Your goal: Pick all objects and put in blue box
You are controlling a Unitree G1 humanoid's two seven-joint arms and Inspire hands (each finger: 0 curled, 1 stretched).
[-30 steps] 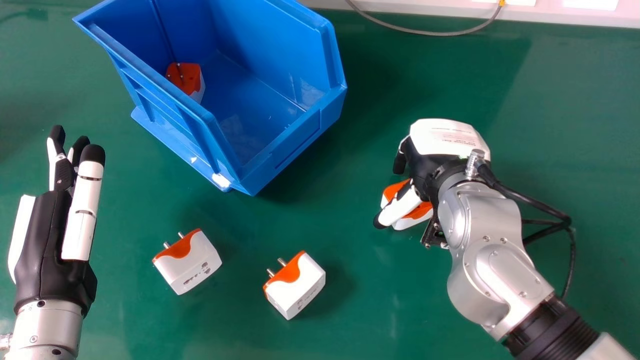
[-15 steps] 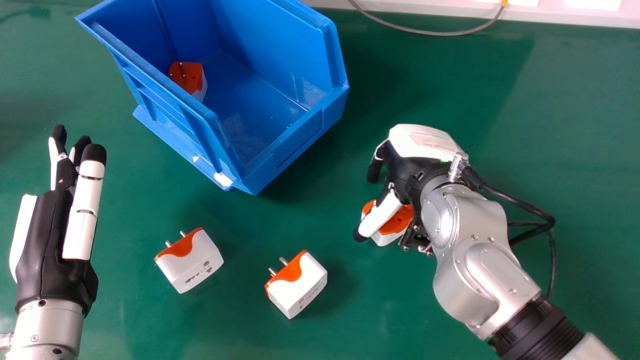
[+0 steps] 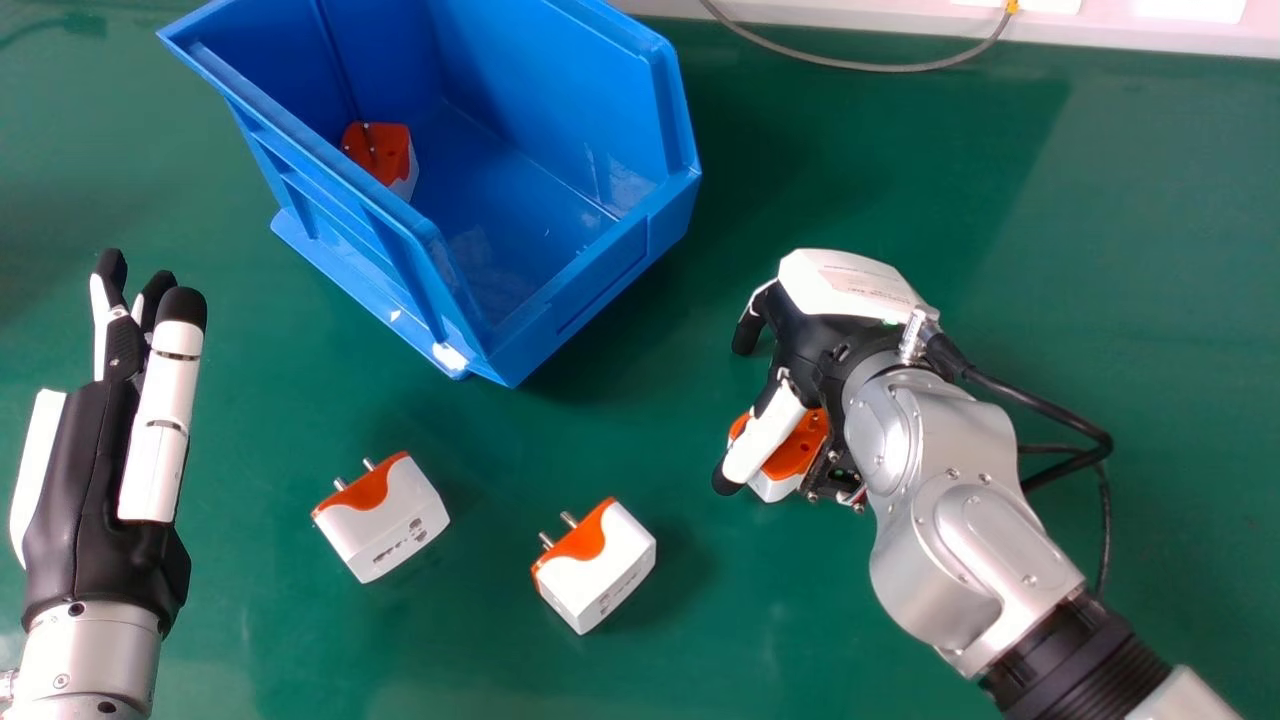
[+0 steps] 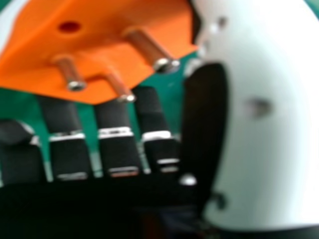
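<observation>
My right hand (image 3: pixel 820 320) is low over the table right of the blue box (image 3: pixel 610 275), its fingers closing, its thumb lying across an orange-and-white plug adapter (image 3: pixel 800 450). In the right hand view the adapter's orange face (image 4: pixel 99 37), with metal pins, shows in front of the fingers of my right hand (image 4: pixel 117 149); no grip round it is visible. Two more adapters lie on the table: one (image 3: pixel 395 530) below the box, another (image 3: pixel 605 575) nearer the middle. A further adapter (image 3: pixel 385 155) is inside the box. My left hand (image 3: pixel 95 480) is open at the left side.
The green table (image 3: pixel 930 170) extends around the box. A grey cable (image 3: pixel 870 67) curves along the far edge beside a pale strip (image 3: pixel 800 25). Black cables (image 3: pixel 1050 408) loop beside the right wrist.
My right hand has moved left and slightly nearer, then almost stopped. The adapter beneath it has shifted left and nearer too, and has turned slightly. The left hand has barely moved.
</observation>
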